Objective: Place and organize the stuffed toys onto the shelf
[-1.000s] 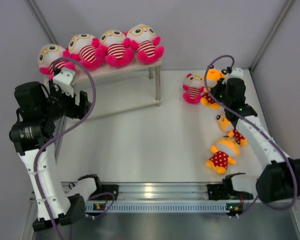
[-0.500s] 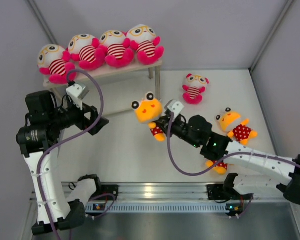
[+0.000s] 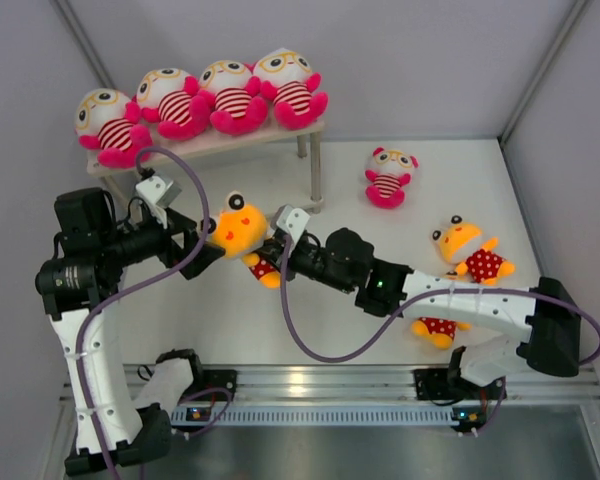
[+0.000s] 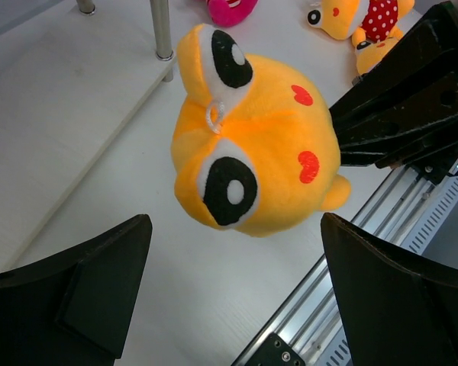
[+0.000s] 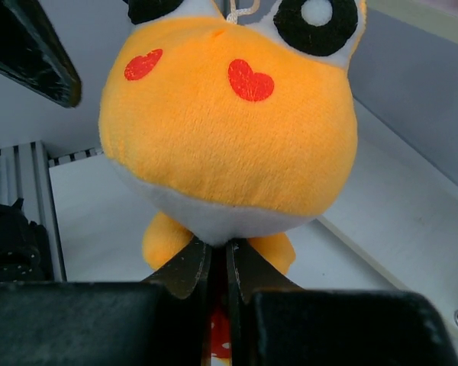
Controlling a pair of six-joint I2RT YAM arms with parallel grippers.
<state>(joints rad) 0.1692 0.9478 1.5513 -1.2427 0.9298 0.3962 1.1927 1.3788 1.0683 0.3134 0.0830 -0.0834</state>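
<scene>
Right hand (image 5: 217, 261) pinched the orange toy (image 4: 256, 145) by its body, left hand (image 4: 237, 293) open at its head; releasing before the left closed would drop it.

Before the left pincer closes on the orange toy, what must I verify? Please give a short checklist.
1. Right pincer shut on the orange plush, below its head: ok.
2. Left pincer open: ok.
3. Plush head between the left fingers, not touching them: ok.
4. Lower board bare where visible: ok.
5. Upper board has room: not ok, four striped plush fill it.
</scene>
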